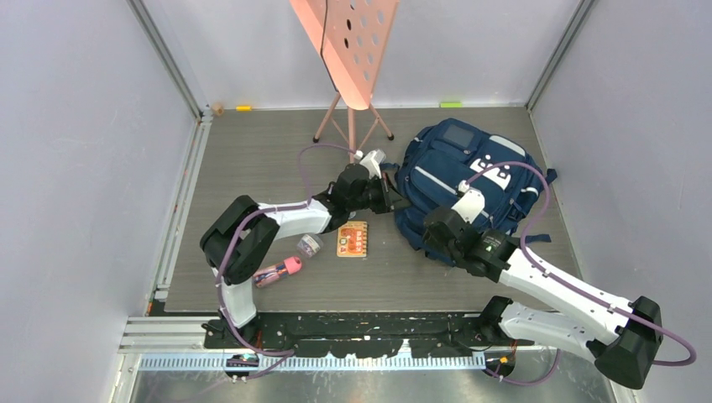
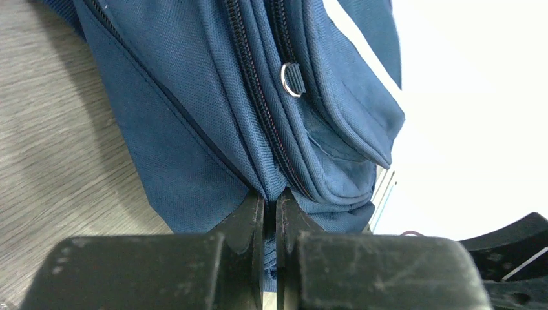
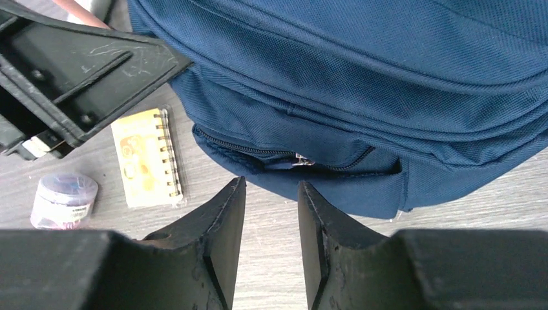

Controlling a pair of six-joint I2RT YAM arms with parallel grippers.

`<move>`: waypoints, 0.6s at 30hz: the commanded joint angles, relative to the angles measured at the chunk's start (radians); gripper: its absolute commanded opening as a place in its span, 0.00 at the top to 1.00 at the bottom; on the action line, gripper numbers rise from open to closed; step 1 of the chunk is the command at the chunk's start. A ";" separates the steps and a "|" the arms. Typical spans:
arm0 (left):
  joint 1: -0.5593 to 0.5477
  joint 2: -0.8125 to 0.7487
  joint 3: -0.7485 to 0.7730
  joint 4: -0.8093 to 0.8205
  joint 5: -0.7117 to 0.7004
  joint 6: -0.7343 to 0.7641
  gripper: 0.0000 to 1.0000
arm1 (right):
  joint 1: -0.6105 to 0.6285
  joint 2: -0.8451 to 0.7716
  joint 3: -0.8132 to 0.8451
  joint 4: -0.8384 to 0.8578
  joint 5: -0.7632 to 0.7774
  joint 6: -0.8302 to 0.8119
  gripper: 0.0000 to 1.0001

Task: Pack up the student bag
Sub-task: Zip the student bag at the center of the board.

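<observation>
Evidently the opening-up step is in hand, since nothing has gone into the student bag (image 1: pixel 453 180) yet. It lies on its back at the far right of the grey table (image 1: pixel 252 159), with a pocket zip partly open in the right wrist view. The left gripper (image 2: pixel 270 203) is closed on a fold of navy fabric at the bag's left edge, right where a zip line runs down into the fingertips, so it seems to be anchoring the bag. The right gripper (image 3: pixel 271 187) stands with its jaws parted and nothing between them. It is low over the table and faces a small zip pull (image 3: pixel 300 160) on a side pocket along the bag's near edge, close to it but apart. The things to pack wait to the bag's left: a small spiral notebook (image 3: pixel 147 157), a little round tub (image 3: pixel 63 200) and a pink-capped item (image 1: pixel 281 270) whose kind I cannot tell. Next, I judge, the right fingers must advance, straddle that pull, pinch it and draw it along the zip while the left holds the fabric taut.
</observation>
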 commanded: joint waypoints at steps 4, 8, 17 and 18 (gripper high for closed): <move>0.005 -0.139 0.025 0.181 0.025 -0.027 1.00 | 0.050 -0.035 -0.054 0.095 0.199 0.092 0.62; 0.005 -0.155 0.028 0.160 0.023 -0.016 1.00 | 0.080 -0.048 -0.079 0.085 0.264 0.127 0.63; 0.000 -0.163 0.026 0.156 0.031 -0.015 1.00 | 0.117 -0.075 -0.168 0.116 0.344 0.194 0.63; -0.001 -0.161 0.025 0.156 0.031 -0.015 1.00 | 0.117 -0.074 -0.174 0.133 0.345 0.194 0.63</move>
